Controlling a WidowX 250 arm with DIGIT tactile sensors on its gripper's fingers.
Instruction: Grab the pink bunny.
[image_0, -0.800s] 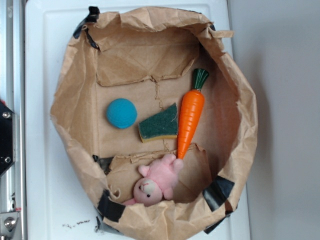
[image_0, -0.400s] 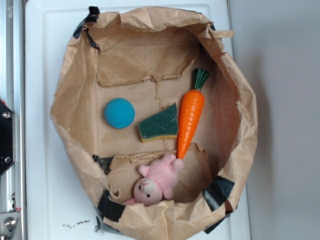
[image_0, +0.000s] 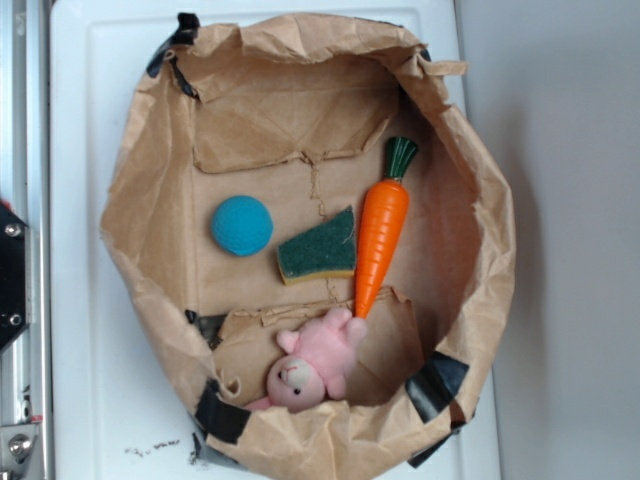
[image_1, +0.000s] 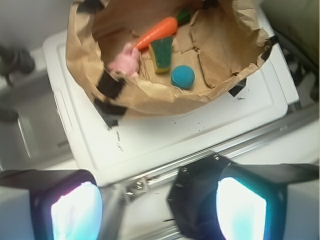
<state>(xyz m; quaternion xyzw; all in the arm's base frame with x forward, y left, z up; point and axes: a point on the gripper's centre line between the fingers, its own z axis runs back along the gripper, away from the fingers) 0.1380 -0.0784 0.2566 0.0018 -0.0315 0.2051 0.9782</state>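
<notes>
Pink bunny (image_0: 312, 362) (image_1: 125, 59) in paper bag (image_0: 150, 200) (image_1: 150, 100) — touching carrot (image_0: 381, 232) (image_1: 156, 33) tip

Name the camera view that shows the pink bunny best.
The exterior view: the pink bunny lies in plain sight, face and limbs clear. In the wrist view it is a small, distant pink shape, partly hidden by the paper bag's wall.

Crinkled matt brown paper bag (image_0: 150, 200), plush pink bunny (image_0: 315, 360), glossy plastic carrot (image_0: 382, 235)
</notes>
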